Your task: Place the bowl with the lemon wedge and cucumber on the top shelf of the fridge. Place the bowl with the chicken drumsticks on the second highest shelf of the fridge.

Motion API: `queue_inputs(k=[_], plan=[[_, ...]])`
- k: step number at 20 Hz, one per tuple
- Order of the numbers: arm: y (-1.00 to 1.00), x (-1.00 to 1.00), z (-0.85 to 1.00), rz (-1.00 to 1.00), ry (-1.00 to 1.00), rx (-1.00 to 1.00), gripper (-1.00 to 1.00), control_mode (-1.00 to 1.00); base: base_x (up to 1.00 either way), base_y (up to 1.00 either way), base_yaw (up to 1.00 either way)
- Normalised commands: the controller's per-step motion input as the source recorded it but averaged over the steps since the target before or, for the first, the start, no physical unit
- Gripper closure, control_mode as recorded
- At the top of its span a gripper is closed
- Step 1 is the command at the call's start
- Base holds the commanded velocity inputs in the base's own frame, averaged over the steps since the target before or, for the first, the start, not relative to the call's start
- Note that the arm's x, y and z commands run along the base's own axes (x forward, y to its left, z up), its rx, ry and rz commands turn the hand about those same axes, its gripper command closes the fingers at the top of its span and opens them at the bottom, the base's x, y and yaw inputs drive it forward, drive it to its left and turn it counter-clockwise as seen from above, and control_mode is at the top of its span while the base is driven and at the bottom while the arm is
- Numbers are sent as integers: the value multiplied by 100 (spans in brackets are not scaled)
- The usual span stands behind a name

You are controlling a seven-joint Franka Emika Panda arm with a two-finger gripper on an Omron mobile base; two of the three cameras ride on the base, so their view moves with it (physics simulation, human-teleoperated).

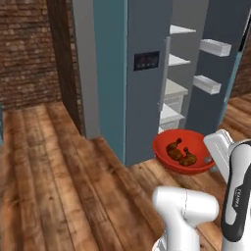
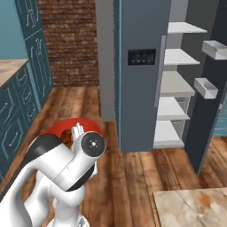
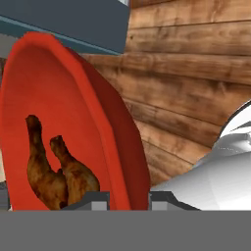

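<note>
Jaws clamped on the rim of the red bowl point(image 3: 73, 122), one finger point(image 3: 95, 200) inside and one outside the wall, two chicken drumsticks point(image 3: 54, 169) lying just inside that finger, bowl held up over the wooden floor point(image 1: 59, 176) with the open fridge point(image 1: 147, 73) beyond it (shelves point(image 1: 177, 61) bare).

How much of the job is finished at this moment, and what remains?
Done: the fridge door is open; I cannot see the lemon bowl on the visible shelves. In hand: the gripper holds the red bowl with drumsticks by its rim, near the fridge. Left: set it on the second highest shelf.
</note>
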Motion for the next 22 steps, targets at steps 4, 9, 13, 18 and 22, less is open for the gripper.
queue_inputs(k=[4,9,13,18,22], plan=[[0,0,0,0,0,0,100,100,100,-28,-19],[0,0,0,0,0,0,100,100,100,-38,-14],[0,0,0,0,0,0,100,100,100,-51,-14],[0,0,0,0,0,0,100,100,100,-63,-9],[0,0,0,0,0,0,100,100,100,-59,-1]])
